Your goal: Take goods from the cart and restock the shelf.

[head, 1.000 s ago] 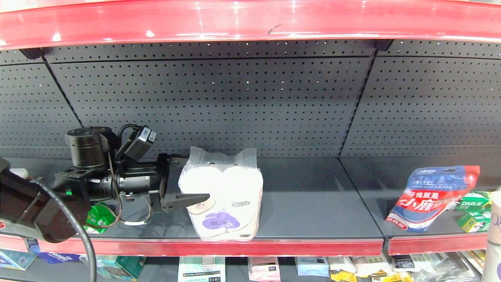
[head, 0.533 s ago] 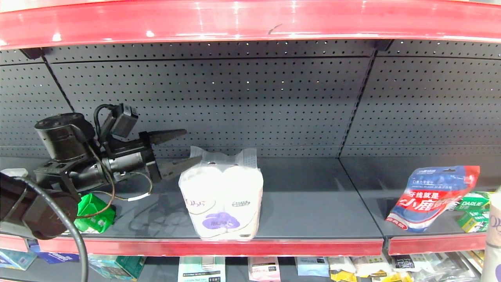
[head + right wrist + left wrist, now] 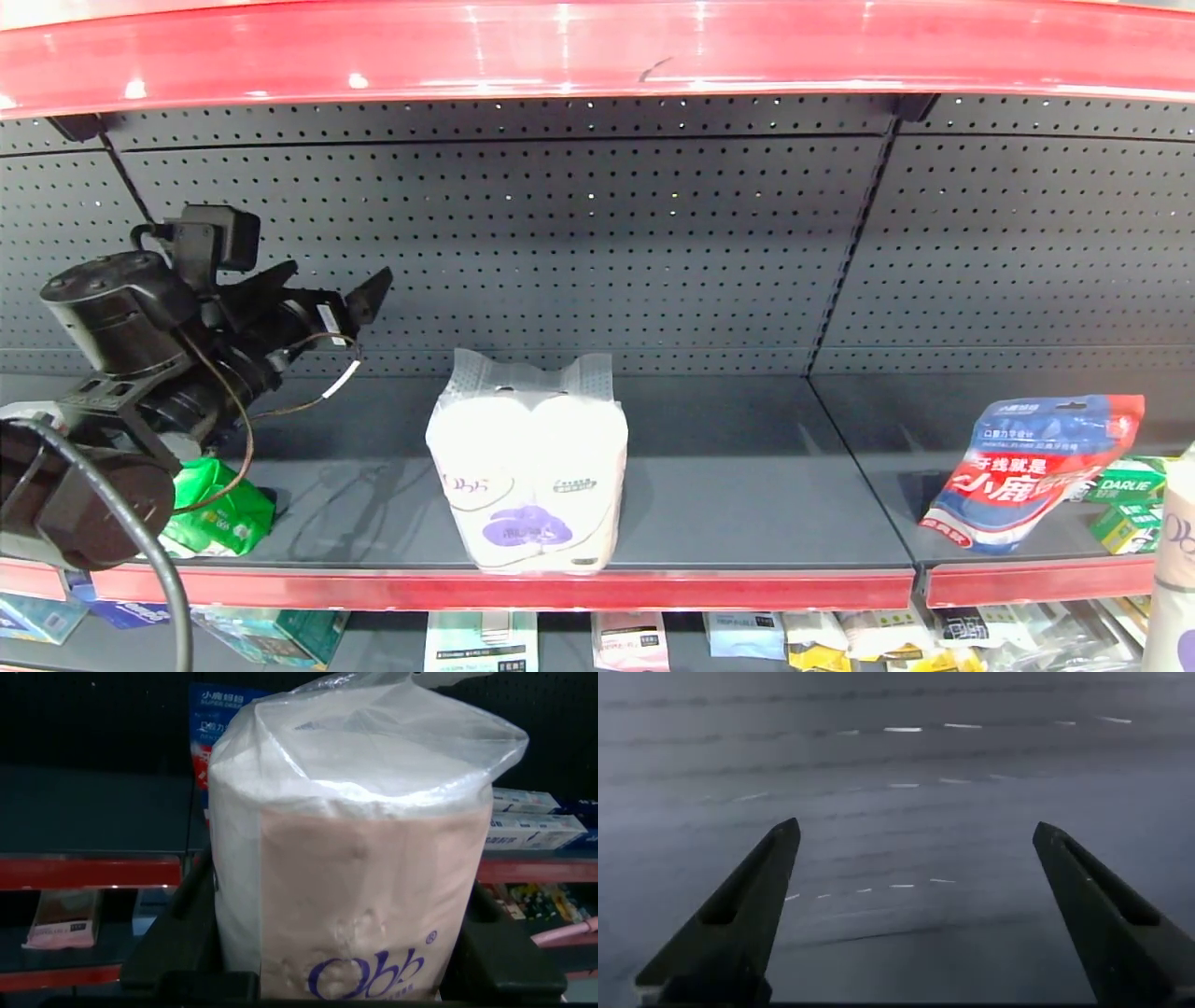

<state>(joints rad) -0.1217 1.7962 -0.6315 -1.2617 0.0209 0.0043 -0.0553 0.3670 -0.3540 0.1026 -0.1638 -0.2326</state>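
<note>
Shelf (image 3: 738,485): wide dark board, perforated back panel (image 3: 597,243) behind, red front lip (image 3: 523,590) along the near edge, upper red edge (image 3: 597,47) overhead. You have open board between the toilet-roll pack (image 3: 527,467) and the blue-red pouch (image 3: 1032,467), and again left of the pack. The pack stands upright mid-shelf, close to the lip. The pouch leans at the right, with green boxes (image 3: 1130,504) just beside it. A green packet (image 3: 215,513) lies at the left, under the left arm. Left gripper (image 3: 336,280) hangs above the board near the back panel, well apart from the pack; the left wrist view gives you its fingers spread wide (image 3: 917,831), nothing between them. In the right wrist view the right gripper (image 3: 336,943) is clamped on a wrapped roll (image 3: 364,859); the head view catches that roll at its lower right edge (image 3: 1174,560), off the shelf
</note>
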